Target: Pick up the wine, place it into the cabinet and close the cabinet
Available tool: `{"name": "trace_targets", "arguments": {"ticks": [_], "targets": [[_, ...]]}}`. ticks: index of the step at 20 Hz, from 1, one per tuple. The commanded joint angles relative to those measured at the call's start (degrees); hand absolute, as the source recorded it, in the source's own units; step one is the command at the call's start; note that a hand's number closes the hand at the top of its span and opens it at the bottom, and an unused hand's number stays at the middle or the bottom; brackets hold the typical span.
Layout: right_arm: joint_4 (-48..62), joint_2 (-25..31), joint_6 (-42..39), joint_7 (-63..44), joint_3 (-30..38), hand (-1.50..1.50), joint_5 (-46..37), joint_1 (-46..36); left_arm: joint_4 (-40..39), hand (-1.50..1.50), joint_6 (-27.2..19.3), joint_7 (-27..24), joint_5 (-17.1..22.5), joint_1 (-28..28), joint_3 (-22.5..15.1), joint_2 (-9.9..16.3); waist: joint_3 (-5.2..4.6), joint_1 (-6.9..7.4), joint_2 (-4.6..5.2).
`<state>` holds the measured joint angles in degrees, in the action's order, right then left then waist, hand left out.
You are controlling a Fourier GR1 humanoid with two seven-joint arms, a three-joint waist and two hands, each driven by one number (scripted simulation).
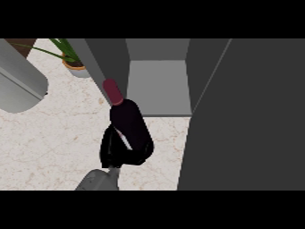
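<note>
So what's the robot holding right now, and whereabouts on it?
The left hand holds the wine bottle, fingers curled round its lower body. The neck points toward the open cabinet.

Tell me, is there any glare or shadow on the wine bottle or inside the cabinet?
Head view: the wine bottle looks nearly black, with no glare; a thin pale streak shows beside it near the hand. The cabinet interior is evenly grey, without a distinct cast shadow.
</note>
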<state>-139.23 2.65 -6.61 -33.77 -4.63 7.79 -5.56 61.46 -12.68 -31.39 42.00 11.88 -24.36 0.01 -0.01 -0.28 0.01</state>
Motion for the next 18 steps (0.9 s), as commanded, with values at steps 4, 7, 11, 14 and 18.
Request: {"name": "trace_targets", "arguments": {"ticks": [4, 7, 11, 14, 18], "targets": [[-1.7, 0.61, -0.33, -0.79, 1.7, -1.5, 2.88, 0.91, -8.2, 1.5, -1.13, -4.84, 5.77, 8.37, -2.63, -0.01, -0.01, -0.19, 0.02], [-2.29, 0.97, -3.49, 3.12, 1.14, -1.5, 3.24, 5.39, -15.21, 1.5, 0.99, -10.64, 9.11, 10.46, -3.59, -0.01, -0.01, -0.42, 0.06], [3.11, 1.51, -2.72, 2.84, 3.41, -1.5, 4.12, 0.2, -16.27, 1.5, -3.63, -11.7, 15.66, 15.94, -9.1, -0.01, -0.02, -0.65, 0.16], [-1.2, 1.49, 0.35, -3.04, 2.67, -1.5, 3.72, -2.79, -17.38, 1.5, -2.61, -9.76, 13.25, 17.75, -6.06, -0.01, -0.02, -0.23, 0.04], [2.69, 0.39, -2.75, 5.3, 2.97, -1.5, 3.81, 2.3, -24.37, 1.5, 0.24, -11.08, 17.24, 21.05, -5.08, -0.01, -0.01, -0.57, 0.14]]}}
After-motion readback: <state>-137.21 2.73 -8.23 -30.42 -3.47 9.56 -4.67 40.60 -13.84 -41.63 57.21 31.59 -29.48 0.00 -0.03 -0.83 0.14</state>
